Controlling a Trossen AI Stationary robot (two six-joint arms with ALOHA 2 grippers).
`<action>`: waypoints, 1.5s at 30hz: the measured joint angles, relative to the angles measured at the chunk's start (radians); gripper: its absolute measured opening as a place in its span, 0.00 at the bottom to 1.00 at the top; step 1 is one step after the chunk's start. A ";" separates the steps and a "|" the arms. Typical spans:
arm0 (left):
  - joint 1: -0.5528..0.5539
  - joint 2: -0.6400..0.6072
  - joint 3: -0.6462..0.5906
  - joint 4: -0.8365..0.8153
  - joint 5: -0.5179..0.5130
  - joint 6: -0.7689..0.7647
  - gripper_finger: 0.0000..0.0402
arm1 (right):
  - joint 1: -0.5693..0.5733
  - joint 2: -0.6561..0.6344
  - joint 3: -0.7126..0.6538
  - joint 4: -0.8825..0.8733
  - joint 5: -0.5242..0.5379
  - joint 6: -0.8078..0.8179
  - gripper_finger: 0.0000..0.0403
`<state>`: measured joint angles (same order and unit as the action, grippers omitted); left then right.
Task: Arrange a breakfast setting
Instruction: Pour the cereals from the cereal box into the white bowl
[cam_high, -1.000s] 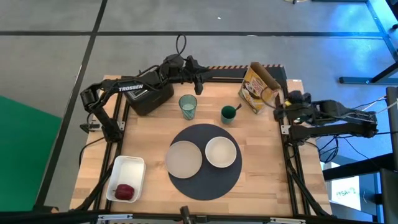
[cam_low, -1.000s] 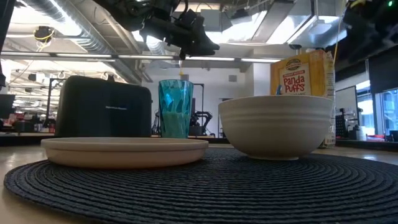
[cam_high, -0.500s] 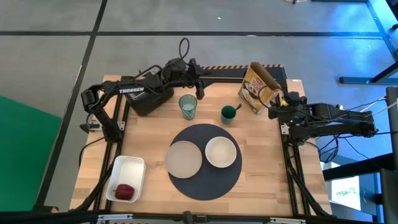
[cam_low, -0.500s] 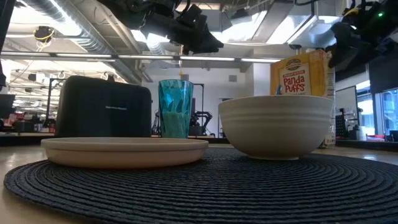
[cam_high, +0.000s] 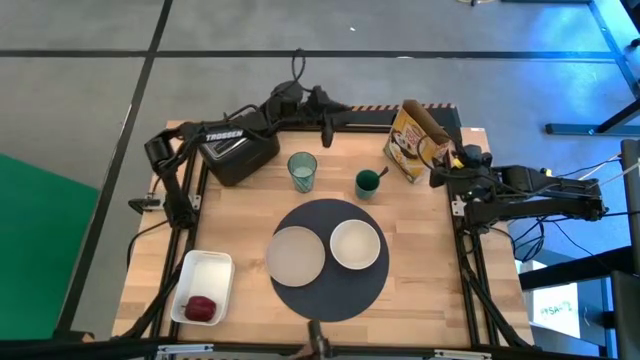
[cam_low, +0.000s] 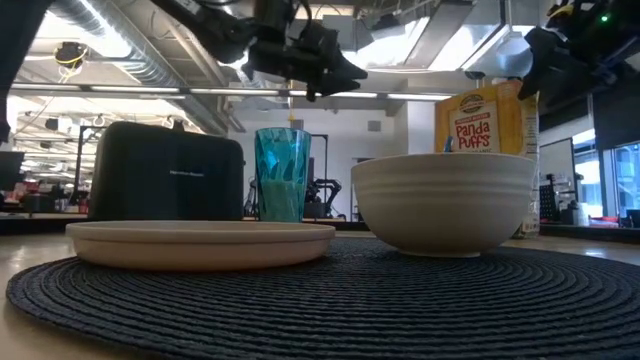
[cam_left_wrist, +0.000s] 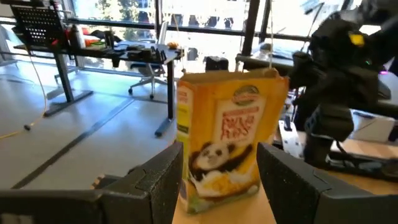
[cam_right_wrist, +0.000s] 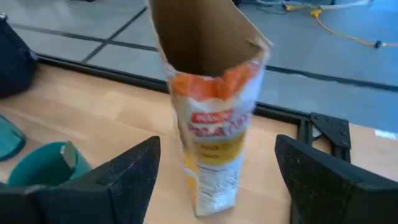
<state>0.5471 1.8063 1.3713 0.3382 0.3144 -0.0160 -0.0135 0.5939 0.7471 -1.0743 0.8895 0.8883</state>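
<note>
At the desk's (cam_high: 420, 290) 7 o'clock, the tray (cam_high: 205, 280) held the red fruit (cam_high: 201, 308), unplaced. My left end effector (cam_high: 326, 131) hovered at 12 o'clock, spread and empty, having shifted rightward off the glass (cam_high: 302, 171). Plate (cam_high: 296, 254) and bowl (cam_high: 355, 244) sat centred on the mat (cam_high: 330, 300), ready for serving. My right end effector (cam_high: 447, 172), wide open and empty at 2 o'clock, had advanced toward the cereal box (cam_high: 417, 140), probably to grasp it.

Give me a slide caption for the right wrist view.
Right claw, open, faces the opened cereal box on the wooden table, teal cup alongside.
</note>
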 joint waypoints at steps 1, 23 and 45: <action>0.005 0.022 0.035 -0.007 0.005 0.000 0.50 | 0.000 0.001 0.000 0.011 0.003 -0.008 0.76; -0.036 0.495 0.511 0.025 0.108 0.079 0.50 | 0.000 0.131 0.000 0.035 0.077 0.053 0.76; -0.079 0.638 0.713 -0.007 0.002 0.141 0.50 | 0.000 0.165 0.000 0.077 -0.054 0.046 0.76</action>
<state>0.4684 2.4446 2.0847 0.3314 0.3160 0.1249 -0.0135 0.7586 0.7467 -0.9976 0.8353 0.9343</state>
